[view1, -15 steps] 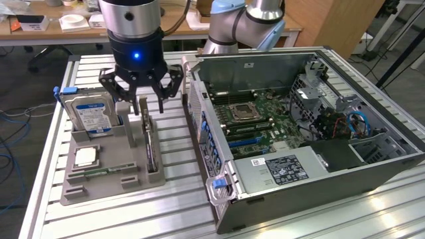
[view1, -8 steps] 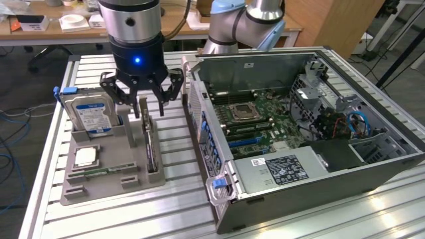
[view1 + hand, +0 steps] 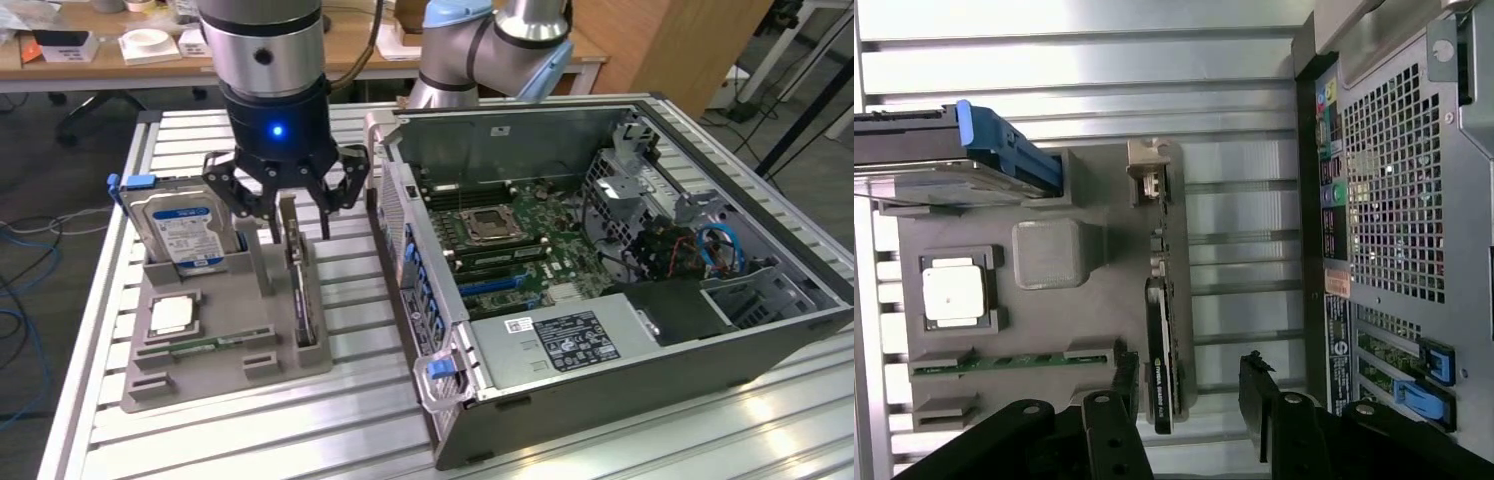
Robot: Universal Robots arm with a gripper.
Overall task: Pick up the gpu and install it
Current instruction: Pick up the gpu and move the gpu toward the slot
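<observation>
Bright, even room light falls from above in the exterior view, leaving pale glare patches on the ribbed metal worktop (image 3: 781, 410) at the exterior view's right. The lower inside corner of the open computer case (image 3: 534, 140) sinks into shade, and a small blue lamp (image 3: 276, 130) glows above the jaws. In the wrist view the worktop's slats gleam almost white, the grey holder (image 3: 1044, 325) carries only soft shadows, and the jaws read as near-black shapes.

Matt plastic tray (image 3: 230, 312), ribbed metal tbl (image 3: 267, 435)
</observation>
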